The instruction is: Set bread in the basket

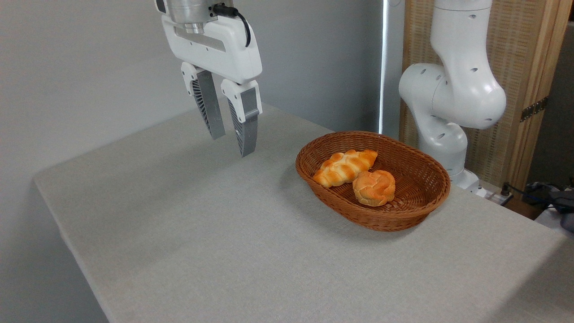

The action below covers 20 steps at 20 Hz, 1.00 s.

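knotted bun (374,187), judged light, soft and best pinched across its rounded sides, shown lying in the wicker basket (430,168) beside a braided loaf (344,167); gripper (231,142) jaws fully open, empty, above the tabletop (202,233).

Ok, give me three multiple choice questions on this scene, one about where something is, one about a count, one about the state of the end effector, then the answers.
1. Where is the round bun?
A. On the table left of the basket
B. Inside the basket
C. Between the fingers

2. How many pieces of bread are in the basket?
A. One
B. Two
C. Four

3. What state is the end effector in?
A. Open and empty, above the table
B. Shut on the bun
C. Resting inside the basket

Answers: 1 B, the bun lies in the basket beside the braided loaf. 2 B, only the bun and the loaf show there. 3 A, a gap shows between its fingers, nothing is held, and it hangs left of the basket.
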Tool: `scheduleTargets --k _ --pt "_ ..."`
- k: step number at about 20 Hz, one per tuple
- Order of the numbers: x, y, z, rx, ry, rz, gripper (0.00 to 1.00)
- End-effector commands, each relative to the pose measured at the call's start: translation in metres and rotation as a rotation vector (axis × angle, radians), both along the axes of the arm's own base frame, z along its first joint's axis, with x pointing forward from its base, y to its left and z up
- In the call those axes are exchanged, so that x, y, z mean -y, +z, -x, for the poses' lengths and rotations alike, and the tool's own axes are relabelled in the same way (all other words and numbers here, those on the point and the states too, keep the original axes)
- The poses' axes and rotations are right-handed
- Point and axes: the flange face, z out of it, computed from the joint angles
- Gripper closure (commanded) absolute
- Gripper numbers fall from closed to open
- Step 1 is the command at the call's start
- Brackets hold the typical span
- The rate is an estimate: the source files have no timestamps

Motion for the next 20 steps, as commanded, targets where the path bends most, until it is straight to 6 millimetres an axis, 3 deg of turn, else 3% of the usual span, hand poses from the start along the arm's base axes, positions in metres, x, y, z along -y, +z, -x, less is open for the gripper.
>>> scheduleTargets --k 1,20 --pt "0.0003 0.0035 0.0006 -0.031 0.009 0.019 0.00" --pt "-0.0039 0.0063 0.0012 -0.039 0.013 0.050 0.00"
